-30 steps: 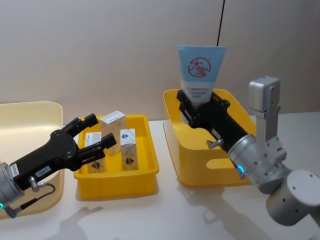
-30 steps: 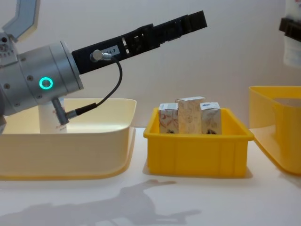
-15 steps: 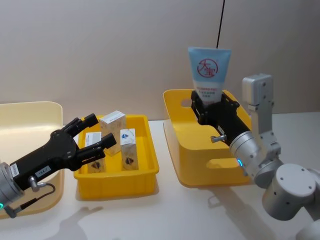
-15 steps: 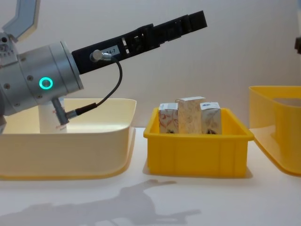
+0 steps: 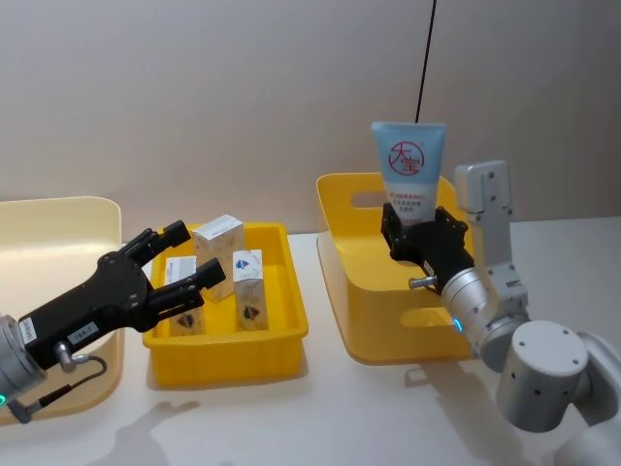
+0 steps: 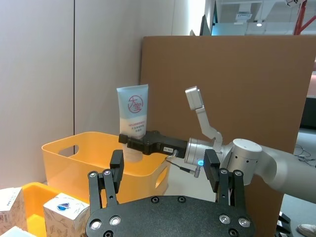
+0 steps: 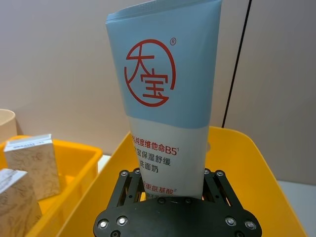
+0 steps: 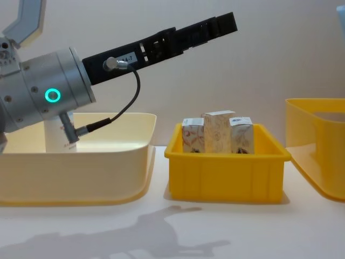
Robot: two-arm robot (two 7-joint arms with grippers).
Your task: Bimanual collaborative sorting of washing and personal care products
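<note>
Above the deep yellow bin (image 5: 374, 325) at right, right jaws clamp the lower body of the upright light-blue tube (image 5: 408, 165), likely light, soft, slick, best held low near its stiffer cap end; left jaws hang apart above the white cartons (image 5: 219, 236).

place: probably a robot lab or test hall | signs: brown partition board (image 6: 237, 89) behind white table (image 8: 226, 232); ceiling lights (image 6: 257, 23) beyond; staged yellow bins (image 8: 223, 178)
</note>
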